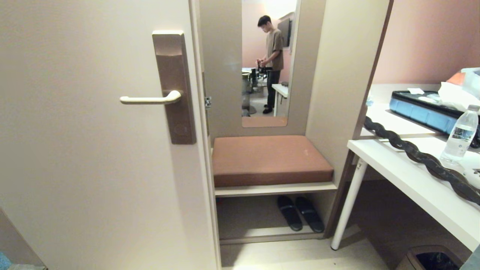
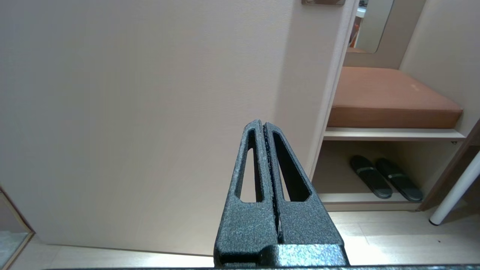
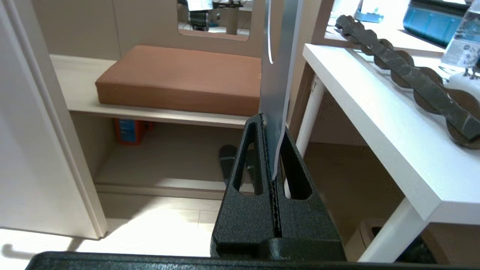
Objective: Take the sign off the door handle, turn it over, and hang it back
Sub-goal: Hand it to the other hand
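Observation:
The cream door handle (image 1: 150,99) juts level from its bronze plate (image 1: 174,86) on the pale door, and nothing hangs on it. Neither arm appears in the head view. In the right wrist view, my right gripper (image 3: 272,125) is shut on the lower end of the sign (image 3: 279,75). The sign stands up nearly edge-on with its blue-grey face showing and part of its oval hole near the top. It is held low, away from the door, in front of the bench and beside the table leg. My left gripper (image 2: 263,124) is shut and empty, low before the door.
A brown cushioned bench (image 1: 270,159) with slippers (image 1: 300,213) beneath sits right of the door edge. A mirror (image 1: 268,63) above it reflects a person. A white table (image 1: 412,180) at the right carries a water bottle (image 1: 460,137) and a dark twisted bar (image 1: 420,155). A bin (image 1: 431,258) stands below.

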Tool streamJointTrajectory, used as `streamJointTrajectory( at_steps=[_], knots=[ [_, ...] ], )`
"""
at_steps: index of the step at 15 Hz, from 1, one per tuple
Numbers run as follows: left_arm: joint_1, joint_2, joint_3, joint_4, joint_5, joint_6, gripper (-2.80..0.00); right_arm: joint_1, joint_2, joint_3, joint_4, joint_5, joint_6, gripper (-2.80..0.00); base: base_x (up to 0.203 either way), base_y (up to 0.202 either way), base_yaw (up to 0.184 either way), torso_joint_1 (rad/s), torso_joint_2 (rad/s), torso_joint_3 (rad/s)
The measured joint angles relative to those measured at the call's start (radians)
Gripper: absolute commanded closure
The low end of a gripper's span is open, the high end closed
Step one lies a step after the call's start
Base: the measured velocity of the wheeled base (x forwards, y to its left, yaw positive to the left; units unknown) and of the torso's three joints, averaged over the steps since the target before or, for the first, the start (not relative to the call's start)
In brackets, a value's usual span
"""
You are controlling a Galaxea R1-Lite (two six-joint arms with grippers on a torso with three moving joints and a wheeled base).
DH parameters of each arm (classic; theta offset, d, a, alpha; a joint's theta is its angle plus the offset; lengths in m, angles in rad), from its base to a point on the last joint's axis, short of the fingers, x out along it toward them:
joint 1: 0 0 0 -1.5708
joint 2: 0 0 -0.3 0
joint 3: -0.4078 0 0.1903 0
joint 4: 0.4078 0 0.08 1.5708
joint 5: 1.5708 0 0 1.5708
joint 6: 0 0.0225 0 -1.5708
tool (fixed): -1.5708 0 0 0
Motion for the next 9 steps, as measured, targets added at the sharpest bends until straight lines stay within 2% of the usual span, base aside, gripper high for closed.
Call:
streamJointTrajectory(
  at_steps=[9],
  knots=[
    [0.000, 0.000, 0.000, 0.000, -0.007, 0.009, 0.00, 0.000, 0.000, -0.002, -0.002, -0.002, -0.015, 0.00, 0.000, 0.000, 0.000, 0.000, 0.00, 0.000]
  ],
)
